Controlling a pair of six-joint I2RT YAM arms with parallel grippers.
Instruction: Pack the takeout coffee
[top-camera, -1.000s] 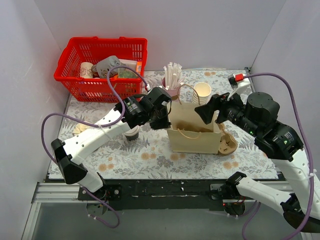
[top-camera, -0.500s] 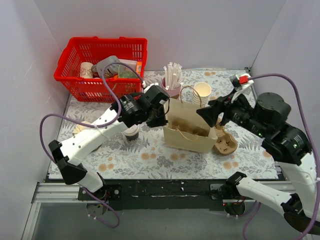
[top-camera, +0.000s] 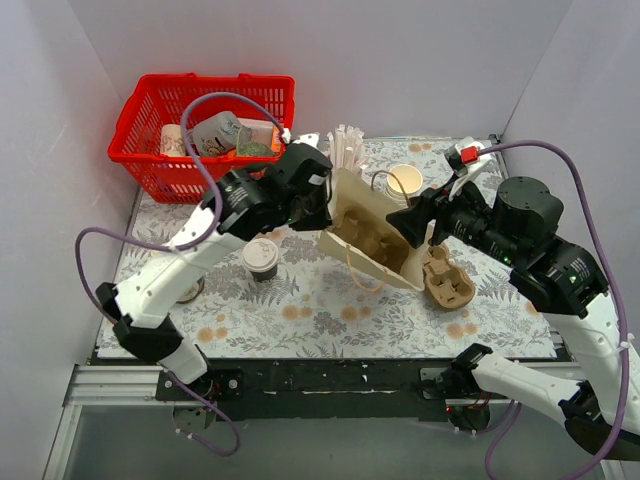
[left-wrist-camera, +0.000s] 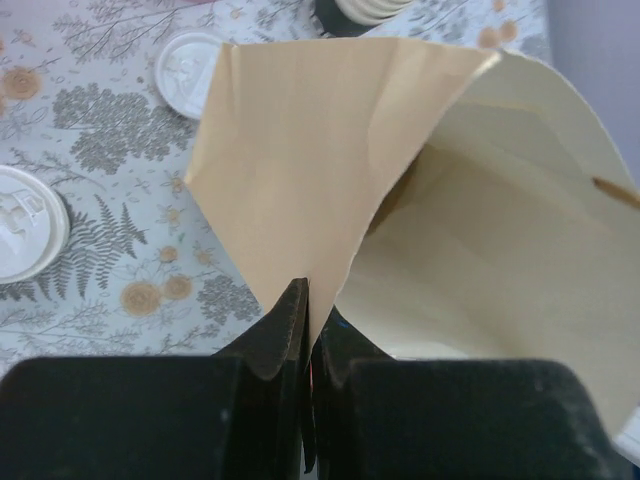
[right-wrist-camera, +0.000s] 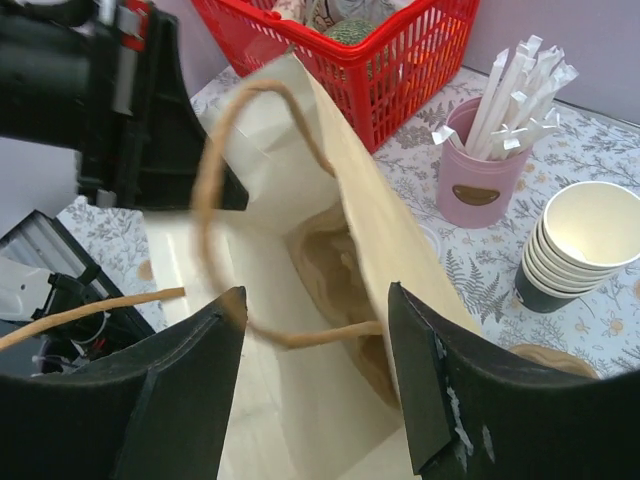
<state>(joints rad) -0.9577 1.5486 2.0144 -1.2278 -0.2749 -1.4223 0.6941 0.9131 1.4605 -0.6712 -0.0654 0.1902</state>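
Note:
The takeout coffee (top-camera: 261, 255), a dark brown cup with a white lid, stands on the table left of the bag. My left gripper (top-camera: 320, 205) is shut on the left rim of the tan paper bag (top-camera: 350, 205) and holds it raised and tipped, mouth up. The left wrist view shows the jaws (left-wrist-camera: 308, 300) pinching the bag's edge (left-wrist-camera: 300, 150). A brown cup carrier (top-camera: 372, 238) lies inside the bag. My right gripper (top-camera: 415, 225) is open at the bag's right rim. In the right wrist view (right-wrist-camera: 315, 370) the bag's handle (right-wrist-camera: 215, 200) loops between its fingers.
A second brown carrier (top-camera: 447, 280) lies right of the bag. The cream cup stack (top-camera: 405, 180) and pink cup of sticks (top-camera: 347, 150) stand behind it. The red basket (top-camera: 150, 110) is at the back left. A loose white lid (left-wrist-camera: 190, 70) lies on the table.
The bag stood upright on the table; my left gripper has lifted its left rim up and back, tipping the bag. The right gripper stayed at the right rim.

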